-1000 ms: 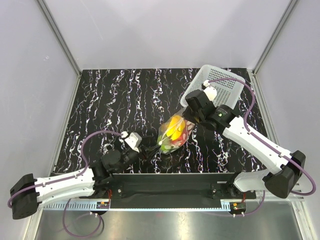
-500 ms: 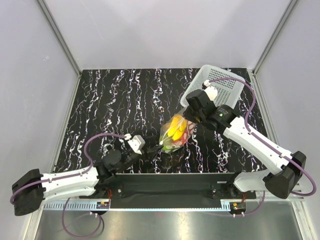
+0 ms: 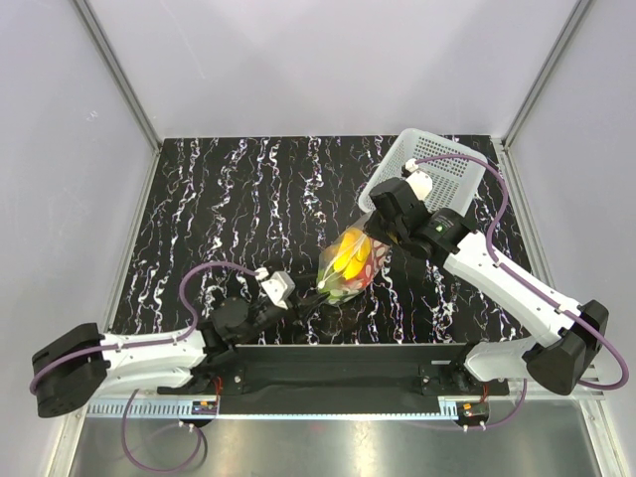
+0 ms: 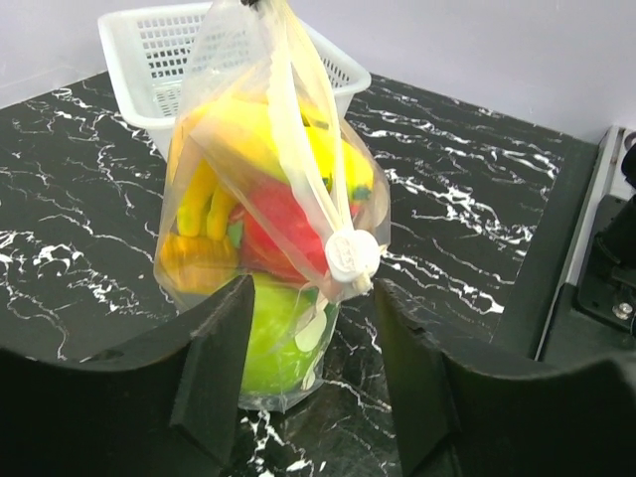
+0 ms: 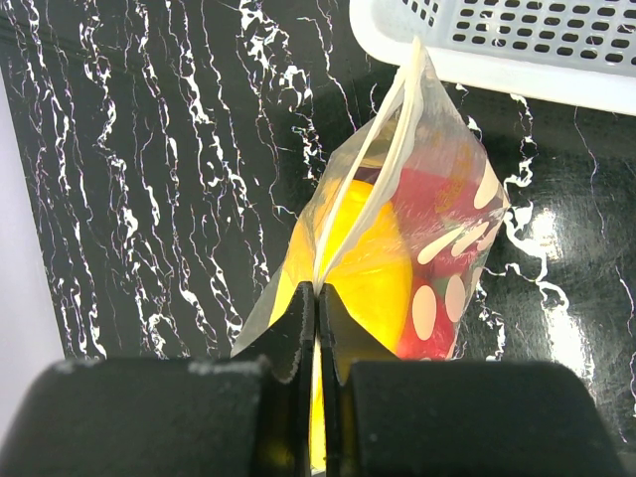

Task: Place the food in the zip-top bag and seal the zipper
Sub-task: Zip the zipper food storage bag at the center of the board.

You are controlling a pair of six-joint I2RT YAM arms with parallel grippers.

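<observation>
One bag mid-frame, one basket upper right.
Your right gripper pinches the bag's top; your left gripper is half open, closing on it.

The top external camera sits above and behind the arm bases. It looks down and forward over the whole marbled table, far enough off to take in both arms. The left wrist camera rides low behind the left gripper and faces almost level along its fingers, with the zip-top bag close in front and the white basket beyond it. The right wrist camera looks steeply down past the right gripper onto the bag's top edge at its fingertips, with the basket farther ahead. All three views share the bag, basket and table.
</observation>
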